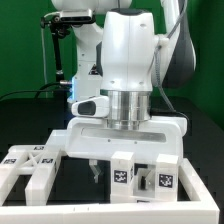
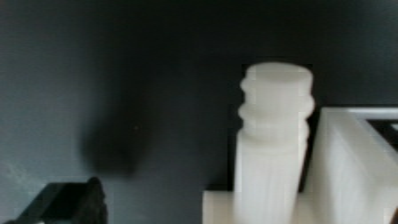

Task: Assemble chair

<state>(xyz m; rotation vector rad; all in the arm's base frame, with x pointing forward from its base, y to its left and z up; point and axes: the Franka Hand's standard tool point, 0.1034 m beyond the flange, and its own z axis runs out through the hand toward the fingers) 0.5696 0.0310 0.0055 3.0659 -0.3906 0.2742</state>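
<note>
The chair is in loose white parts. Its flat X-braced panel lies at the exterior view's left. Two chunky bars with marker tags stand in front of my gripper, which hangs low over the table just behind them. One finger shows below the gripper body; the other shows between the bars. In the wrist view a ribbed white peg-ended bar stands upright close to the gripper, beside another white part. One black finger sits far out to the side. The jaws stand wide and hold nothing.
A low white L-shaped wall runs along the front and the exterior view's right of the black table. The robot's base and cables stand behind. A green backdrop closes the scene.
</note>
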